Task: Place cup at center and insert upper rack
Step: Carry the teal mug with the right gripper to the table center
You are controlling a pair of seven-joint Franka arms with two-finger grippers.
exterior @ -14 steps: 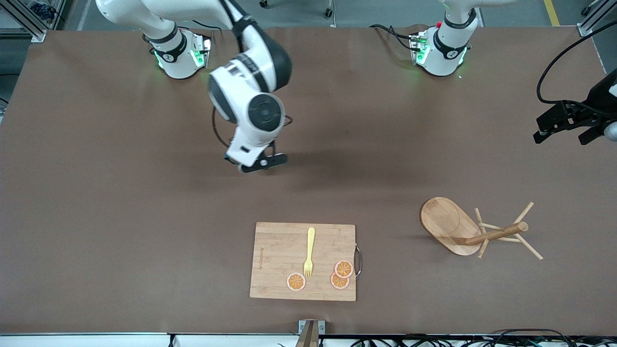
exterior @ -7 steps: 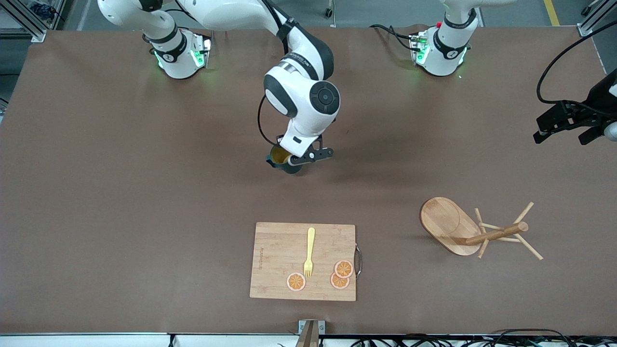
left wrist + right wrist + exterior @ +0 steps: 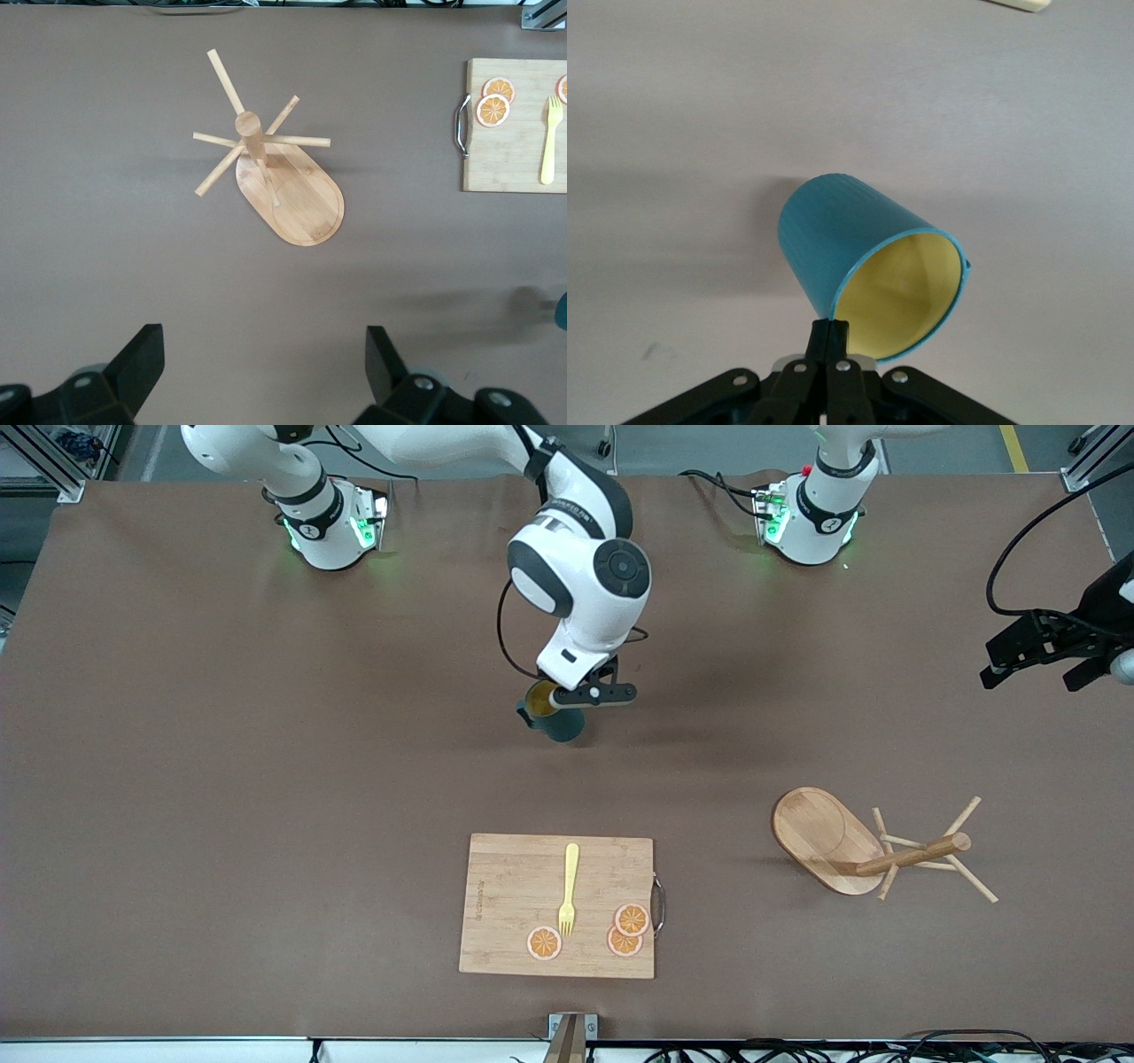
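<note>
light: even, overhead | shadows: soft on table (image 3: pixel 266 779) | focus: sharp | glare: none

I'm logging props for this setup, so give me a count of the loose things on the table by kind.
Cup: 1, held in the right gripper
Mug tree: 1
Cutting board: 1
Fork: 1
Orange slices: 3
Total: 7

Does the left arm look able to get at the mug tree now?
Probably yes: the left gripper hangs open over bare table, and the mug tree stands upright there with nothing on it.
</note>
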